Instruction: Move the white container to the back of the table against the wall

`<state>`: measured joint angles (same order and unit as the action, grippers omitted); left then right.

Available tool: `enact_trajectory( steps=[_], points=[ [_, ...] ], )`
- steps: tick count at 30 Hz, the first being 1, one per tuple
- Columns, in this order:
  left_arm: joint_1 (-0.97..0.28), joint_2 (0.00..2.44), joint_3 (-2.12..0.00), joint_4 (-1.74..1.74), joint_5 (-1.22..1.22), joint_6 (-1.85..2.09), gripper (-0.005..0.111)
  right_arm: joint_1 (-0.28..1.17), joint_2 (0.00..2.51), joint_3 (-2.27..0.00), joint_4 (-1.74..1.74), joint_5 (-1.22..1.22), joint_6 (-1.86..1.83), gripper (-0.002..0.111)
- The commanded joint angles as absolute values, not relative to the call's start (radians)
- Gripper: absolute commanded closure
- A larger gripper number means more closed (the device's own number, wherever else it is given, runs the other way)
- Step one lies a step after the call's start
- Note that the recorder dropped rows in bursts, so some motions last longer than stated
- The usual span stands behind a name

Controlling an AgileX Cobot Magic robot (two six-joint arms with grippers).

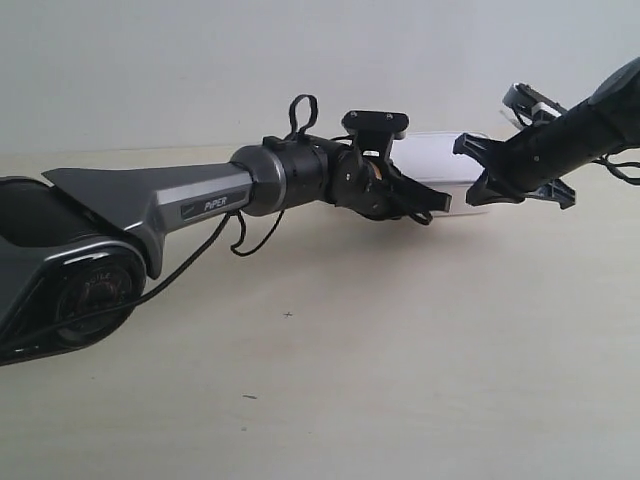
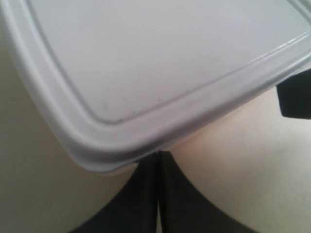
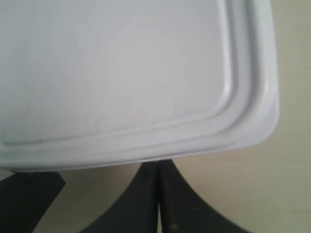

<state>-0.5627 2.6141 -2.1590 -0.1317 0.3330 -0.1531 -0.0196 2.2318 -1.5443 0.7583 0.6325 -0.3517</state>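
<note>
The white container (image 1: 440, 160) lies flat on the table (image 1: 350, 350), far back near the wall (image 1: 200, 60). Its rimmed lid (image 2: 160, 53) fills the left wrist view, one rounded corner nearest. My left gripper (image 2: 158, 154) is shut, its joined tips touching the container's side under the rim. The lid (image 3: 121, 68) also fills the right wrist view. There my right gripper (image 3: 159, 162) is shut too, tips against the long edge near another corner. In the exterior view, the arm at the exterior view's left (image 1: 200, 200) and the arm at the exterior view's right (image 1: 570, 130) both meet the container and hide part of it.
The other gripper's black finger (image 2: 294, 94) shows beside the container in the left wrist view, and a black finger (image 3: 26, 194) shows likewise in the right wrist view. A few tiny dark specks (image 1: 288, 314) mark the tabletop.
</note>
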Motion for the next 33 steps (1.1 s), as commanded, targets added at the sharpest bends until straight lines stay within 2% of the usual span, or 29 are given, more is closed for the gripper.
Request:
enact_trajectory(
  steps=[1,13,20,28,33],
  points=[
    [-0.558,2.63,-2.199,-0.129,0.304,-0.149,0.107,-0.023,2.266,-1.599,0.773,0.634,-0.364,0.108],
    [-0.553,2.681,-2.263,-0.125,0.257,-0.11,0.107,-0.023,2.293,-1.613,0.779,0.598,-0.381,0.108],
    [-0.535,2.681,-2.263,-0.114,0.182,-0.11,0.107,-0.023,2.317,-1.613,0.896,0.53,-0.462,0.108],
    [-0.535,2.681,-2.263,-0.114,0.174,-0.104,0.107,0.029,2.385,-1.739,0.943,0.515,-0.505,0.108],
    [-0.535,2.674,-2.263,-0.114,0.25,-0.033,0.107,0.055,2.42,-1.815,0.926,0.503,-0.486,0.108]
  ],
)
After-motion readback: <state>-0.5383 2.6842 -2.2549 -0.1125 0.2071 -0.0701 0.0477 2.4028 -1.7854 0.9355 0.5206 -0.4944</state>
